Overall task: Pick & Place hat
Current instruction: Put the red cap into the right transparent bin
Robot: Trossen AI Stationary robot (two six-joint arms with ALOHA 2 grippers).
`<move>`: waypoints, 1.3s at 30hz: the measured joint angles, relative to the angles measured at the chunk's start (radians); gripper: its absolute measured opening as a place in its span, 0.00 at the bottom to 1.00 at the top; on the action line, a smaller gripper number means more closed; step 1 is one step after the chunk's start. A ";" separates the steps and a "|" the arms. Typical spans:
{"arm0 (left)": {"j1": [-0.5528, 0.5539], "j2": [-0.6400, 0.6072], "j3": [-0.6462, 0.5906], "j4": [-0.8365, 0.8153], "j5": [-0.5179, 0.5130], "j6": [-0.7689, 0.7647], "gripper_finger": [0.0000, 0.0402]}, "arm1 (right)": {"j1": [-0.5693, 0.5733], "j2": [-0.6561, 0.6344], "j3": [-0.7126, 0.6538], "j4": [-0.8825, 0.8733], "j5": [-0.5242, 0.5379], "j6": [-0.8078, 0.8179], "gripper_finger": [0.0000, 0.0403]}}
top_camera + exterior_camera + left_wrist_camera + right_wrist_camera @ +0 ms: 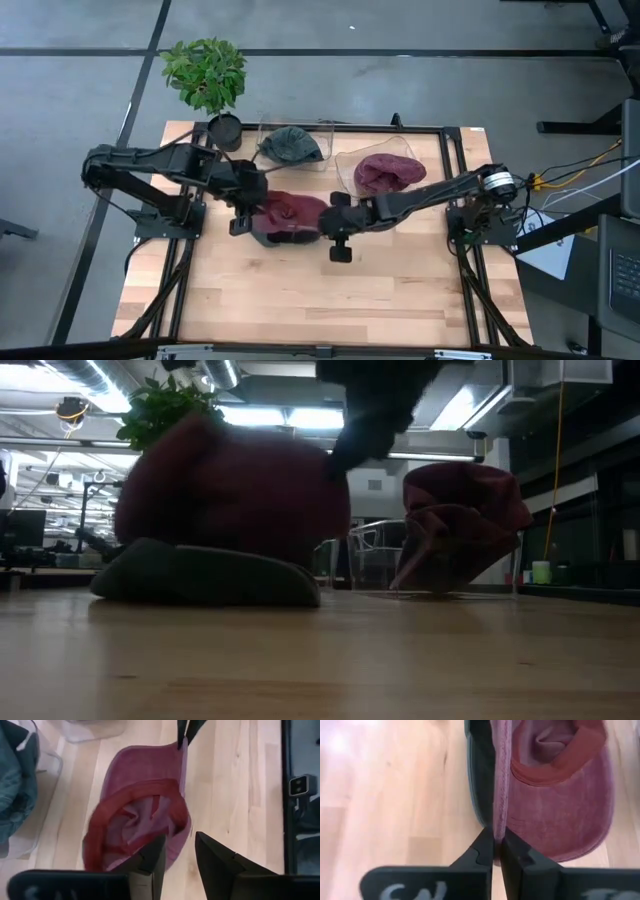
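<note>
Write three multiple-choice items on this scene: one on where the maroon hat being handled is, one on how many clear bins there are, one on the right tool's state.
1. Where is the maroon hat that is being handled?
A. Held up between the two tools
B. Inside a clear bin
C. Under the plant

2. How many clear bins stand at the table's back?
A. One
B. Two
C. Four

3. What is the right tool doing?
A. Hanging open above the hat
B. Shut on the hat's edge
C. Shut on a bin's rim

Key: 1 A, the high view shows it held up between the left tool and the right one. 2 B, one bin holds a dark green hat, the other bin a second maroon hat. 3 B, the right wrist view shows its fingers pinching the fabric edge.
</note>
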 joint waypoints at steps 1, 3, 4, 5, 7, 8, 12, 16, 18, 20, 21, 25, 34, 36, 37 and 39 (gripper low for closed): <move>0.000 -0.012 0.000 0.000 0.000 -0.004 0.23 | -0.012 -0.015 0.000 -0.003 -0.026 0.010 0.04; -0.001 -0.040 0.000 0.006 -0.014 -0.010 0.21 | -0.040 -0.054 0.000 -0.004 -0.081 0.043 0.04; -0.006 -0.054 0.000 0.005 -0.031 -0.013 0.20 | -0.057 -0.072 0.000 -0.013 -0.112 0.064 0.04; -0.013 -0.070 0.000 0.008 -0.057 -0.016 0.19 | -0.076 -0.091 0.000 -0.013 -0.147 0.093 0.04; -0.028 -0.105 0.000 0.013 -0.115 -0.022 0.16 | -0.114 -0.131 0.000 -0.011 -0.221 0.173 0.04; -0.036 -0.121 0.000 0.022 -0.144 -0.026 0.15 | -0.136 -0.150 0.000 -0.004 -0.263 0.229 0.04; -0.068 -0.188 0.000 0.092 -0.245 -0.034 0.11 | -0.213 -0.208 0.000 0.075 -0.433 0.491 0.04; -0.090 -0.239 0.000 0.175 -0.316 -0.021 0.09 | -0.265 -0.249 0.000 0.272 -0.567 0.623 0.06; -0.098 -0.261 0.000 0.215 -0.330 0.006 0.08 | -0.297 -0.265 0.001 0.385 -0.645 0.680 0.06; -0.107 -0.277 0.000 0.245 -0.339 0.027 0.08 | -0.334 -0.278 0.001 0.493 -0.684 0.737 0.05; -0.111 -0.284 0.000 0.256 -0.341 0.036 0.08 | -0.353 -0.284 0.001 0.536 -0.689 0.759 0.04; -0.121 -0.305 0.000 0.302 -0.342 0.082 0.09 | -0.436 -0.315 0.002 0.628 -0.670 0.808 0.04; -0.145 -0.330 0.000 0.438 -0.339 0.184 0.08 | -0.516 -0.309 0.003 1.110 -0.832 0.963 0.04; -0.145 -0.335 0.000 0.452 -0.339 0.195 0.08 | -0.531 -0.320 0.005 1.148 -0.799 0.964 0.04; -0.145 -0.337 0.000 0.458 -0.341 0.196 0.09 | -0.547 -0.323 0.005 1.138 -0.779 0.969 0.04; -0.145 -0.341 0.000 0.461 -0.345 0.195 0.09 | -0.569 -0.318 0.003 1.144 -0.752 1.006 0.04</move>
